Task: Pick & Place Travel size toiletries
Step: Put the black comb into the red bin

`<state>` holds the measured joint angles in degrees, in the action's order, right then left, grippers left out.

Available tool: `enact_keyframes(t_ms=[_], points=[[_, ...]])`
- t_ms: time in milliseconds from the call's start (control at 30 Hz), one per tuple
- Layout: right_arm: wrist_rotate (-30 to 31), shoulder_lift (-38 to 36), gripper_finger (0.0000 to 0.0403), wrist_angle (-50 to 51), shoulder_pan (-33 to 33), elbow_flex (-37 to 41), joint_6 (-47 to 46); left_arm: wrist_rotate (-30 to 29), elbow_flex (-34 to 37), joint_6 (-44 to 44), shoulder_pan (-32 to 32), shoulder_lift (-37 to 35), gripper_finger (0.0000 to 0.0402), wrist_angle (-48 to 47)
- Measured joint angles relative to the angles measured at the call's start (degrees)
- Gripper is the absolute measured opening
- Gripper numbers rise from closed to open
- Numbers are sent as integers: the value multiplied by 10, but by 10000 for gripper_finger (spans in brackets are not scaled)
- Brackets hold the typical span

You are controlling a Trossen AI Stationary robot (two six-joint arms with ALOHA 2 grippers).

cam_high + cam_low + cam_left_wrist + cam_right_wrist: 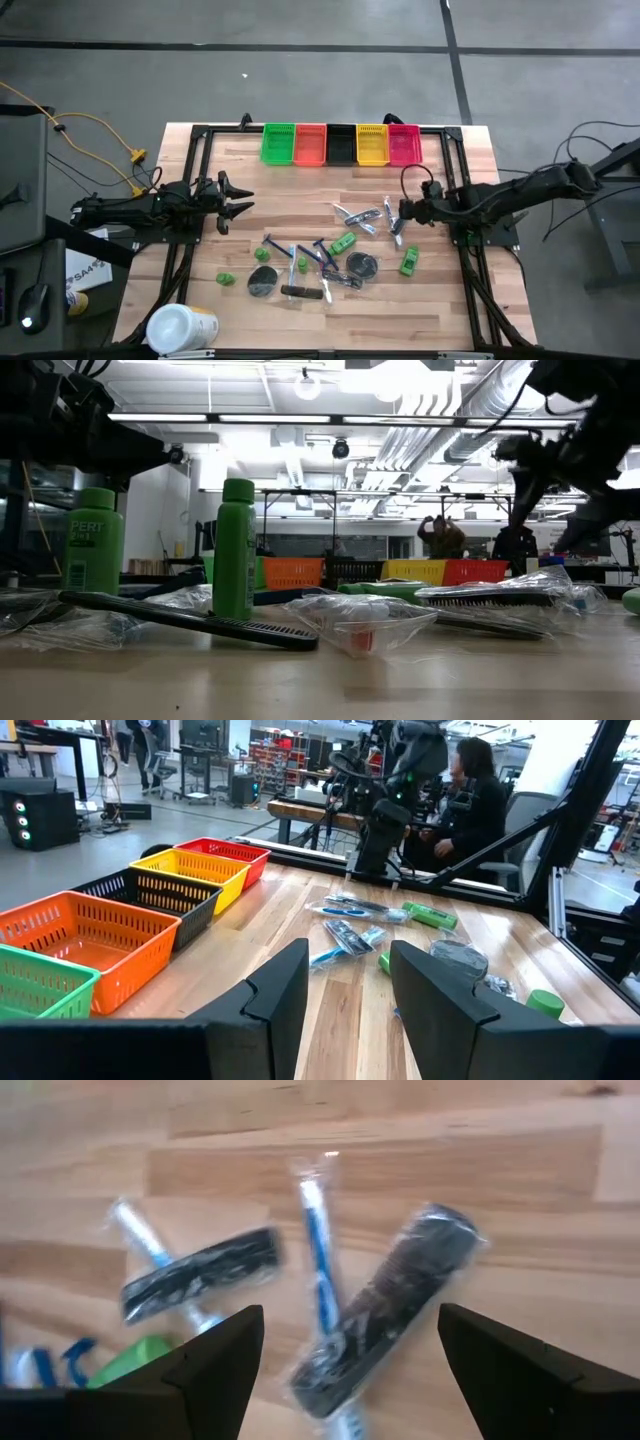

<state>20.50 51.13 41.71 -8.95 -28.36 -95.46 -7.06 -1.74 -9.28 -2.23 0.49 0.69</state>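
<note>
The right gripper (345, 1345) hangs with jaws spread wide and empty over wrapped toothbrushes (322, 1250) and what look like black combs (385, 1315), blurred, right of the table's (270, 195) middle. The left gripper (243, 197) waits at the left, jaws parted on nothing. More toiletries (320, 265) lie scattered nearer, below the coloured bins (340, 144).

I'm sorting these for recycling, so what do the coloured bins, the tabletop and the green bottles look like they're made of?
Coloured bins: likely moulded plastic, with slotted lattice walls and a slight sheen.
Tabletop: wood, pale planks with visible grain and seams.
Green bottles: apparently opaque plastic, smooth and uniformly coloured.
</note>
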Motion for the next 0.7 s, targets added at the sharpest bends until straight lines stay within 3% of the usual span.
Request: enact_keyframes(t_ms=[400,700], points=[[69,9,295,-36,-95,61,-175,0,0,0,0,0,143,0],[81,51,295,-126,-118,108,-249,0,0,0,0,0,143,0]])
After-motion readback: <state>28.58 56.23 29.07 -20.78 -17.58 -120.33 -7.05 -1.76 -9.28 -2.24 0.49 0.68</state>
